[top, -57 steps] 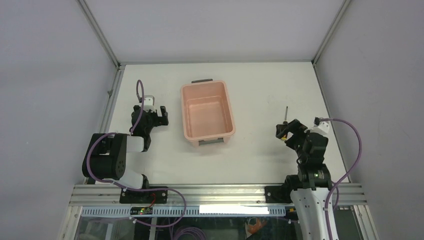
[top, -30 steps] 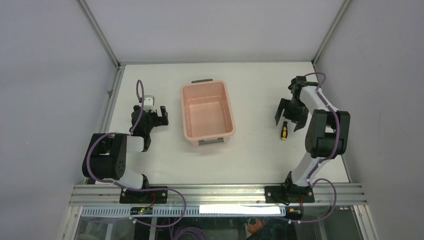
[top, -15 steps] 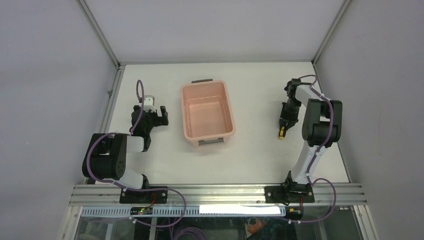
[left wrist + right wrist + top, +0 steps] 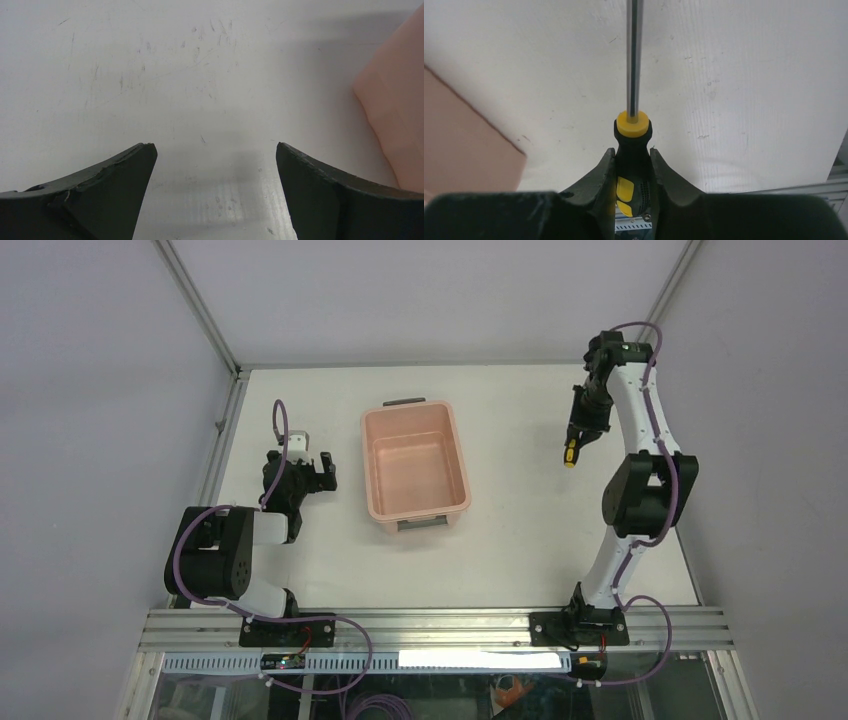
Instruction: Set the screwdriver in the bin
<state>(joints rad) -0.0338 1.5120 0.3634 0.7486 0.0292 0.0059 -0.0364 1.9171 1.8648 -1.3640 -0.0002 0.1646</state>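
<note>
Left gripper [image 4: 313,466] sits low over the table [image 4: 500,540], at 9 o'clock of the bin [image 4: 366,465]. Its fingers [image 4: 110,175] are spread wide with nothing between them. In its wrist view the bin wall shows at 3 o'clock. The bin stands open side up, with nothing visible inside.

Right gripper [image 4: 578,432] is well apart from the bin, out at its 3 o'clock, on an arm reared high. Its fingers [image 4: 599,180] are closed narrow on the screwdriver [image 4: 632,131], pinching the handle just behind the yellow collar. The tool looks lifted off the table, though no view settles the gap.

Risks, as judged:
- The grip is on the handle only, and the long shaft juts ahead past the wrist frame. A quick swing toward 9 o'clock could pivot or slide the tool in the pinch.
- Carried low, the shaft tip may catch the bin's 3 o'clock rim. That could shove the light tub or lever the tool free.
- Released short of the rim, the tool lands on the table, and the round handle would likely roll.
- Dropped from this height, it may bounce on hard plastic.

Look of the tool:
- The metal shaft is thin, straight and dark, with a bright glint along it.
- A yellow collar sits where the shaft meets the handle.
- The handle is black with a dotted grip patch and yellow inlays.
- The butt end shows yellow from above.
- It is small against the bin and should fit lying flat in any direction.
</note>
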